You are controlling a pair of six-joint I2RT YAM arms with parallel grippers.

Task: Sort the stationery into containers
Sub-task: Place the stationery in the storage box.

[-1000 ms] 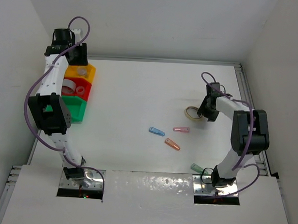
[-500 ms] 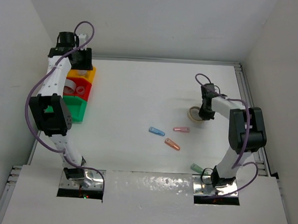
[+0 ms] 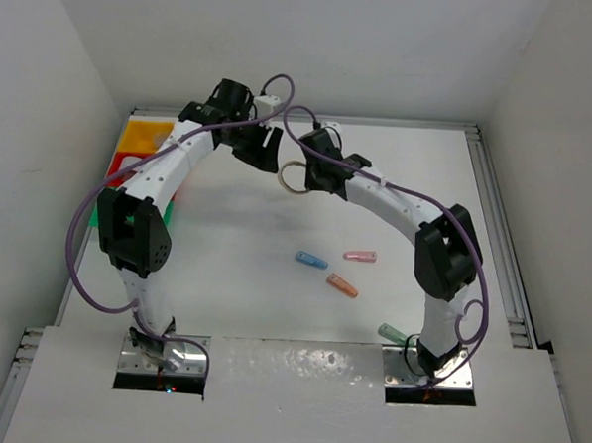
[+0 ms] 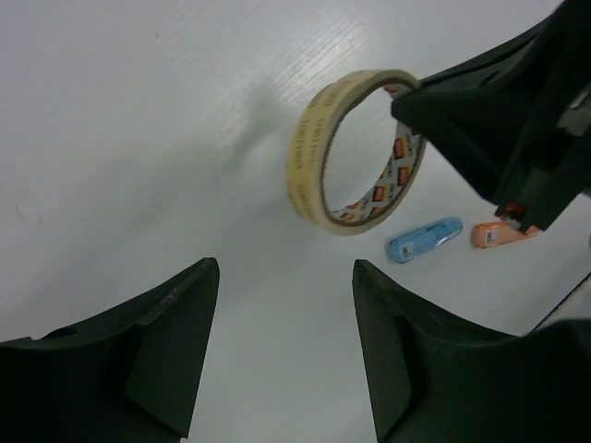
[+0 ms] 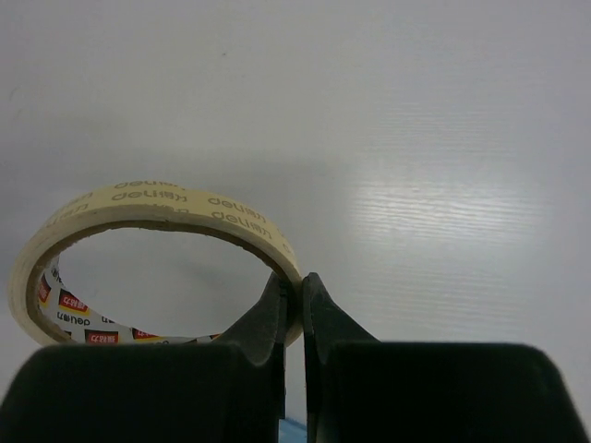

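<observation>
My right gripper (image 3: 308,175) is shut on the rim of a beige tape ring (image 3: 282,178) and holds it above the table at the back middle. The right wrist view shows the fingers pinching the ring (image 5: 166,208) at its right edge (image 5: 294,291). My left gripper (image 3: 265,152) is open and empty just left of the ring; its wrist view (image 4: 284,277) shows the ring (image 4: 309,152) ahead of it. Blue (image 3: 311,259), pink (image 3: 360,256) and orange (image 3: 342,285) capsules lie mid-table. The yellow-orange bin (image 3: 147,132) and red bin (image 3: 120,161) stand far left; the green bin is mostly hidden by the left arm.
A pale green piece (image 3: 391,333) lies near the right arm's base. White walls close the table at the back and both sides. A metal rail (image 3: 495,212) runs along the right edge. The two arms arch over the back half of the table.
The right gripper lifted the tape ring from the right side and carried it left to the back middle. The left gripper swung right from over the bins to meet it.
</observation>
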